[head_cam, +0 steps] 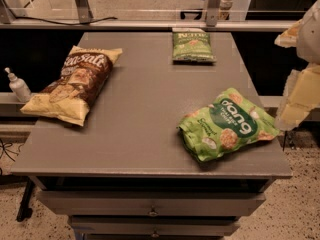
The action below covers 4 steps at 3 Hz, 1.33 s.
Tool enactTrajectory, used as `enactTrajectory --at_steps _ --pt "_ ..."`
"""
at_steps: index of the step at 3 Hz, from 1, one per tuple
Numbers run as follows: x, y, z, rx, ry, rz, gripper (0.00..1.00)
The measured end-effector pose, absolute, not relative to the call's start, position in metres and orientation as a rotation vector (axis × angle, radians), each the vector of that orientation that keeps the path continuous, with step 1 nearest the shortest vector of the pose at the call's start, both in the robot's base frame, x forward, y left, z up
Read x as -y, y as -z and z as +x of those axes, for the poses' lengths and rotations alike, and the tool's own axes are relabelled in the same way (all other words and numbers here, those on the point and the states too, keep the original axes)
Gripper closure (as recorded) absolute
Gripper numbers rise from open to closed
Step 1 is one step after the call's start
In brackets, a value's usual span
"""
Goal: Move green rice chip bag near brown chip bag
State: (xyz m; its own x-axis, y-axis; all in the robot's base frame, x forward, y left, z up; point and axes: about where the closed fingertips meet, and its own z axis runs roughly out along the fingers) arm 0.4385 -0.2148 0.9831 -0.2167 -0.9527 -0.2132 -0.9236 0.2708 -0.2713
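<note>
The green rice chip bag [228, 124] lies on the grey table [145, 114] near its front right corner, puffy, with a dark green oval logo and pictured round chips. The brown chip bag [74, 83] with yellow ends lies at the table's left side, partly over the left edge. My gripper [299, 91] shows as pale yellowish parts at the right edge of the view, just right of the green rice chip bag and off the table's right edge. It holds nothing that I can see.
A smaller, flatter green bag [192, 46] lies at the table's back, right of centre. A small white bottle [18, 86] stands on a ledge left of the table. Drawers [150, 206] sit below the tabletop. A rail and metal legs [150, 24] run behind the table.
</note>
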Motion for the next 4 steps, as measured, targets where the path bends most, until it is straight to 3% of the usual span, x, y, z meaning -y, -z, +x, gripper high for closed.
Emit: enactTrajectory --at_steps 2,4 --pt "0.207 -0.981 0.441 -2.193 0.105 -1.703 0.00" --pt "0.167 -0.966 0.461 -2.112 -0.015 -1.652 0.00"
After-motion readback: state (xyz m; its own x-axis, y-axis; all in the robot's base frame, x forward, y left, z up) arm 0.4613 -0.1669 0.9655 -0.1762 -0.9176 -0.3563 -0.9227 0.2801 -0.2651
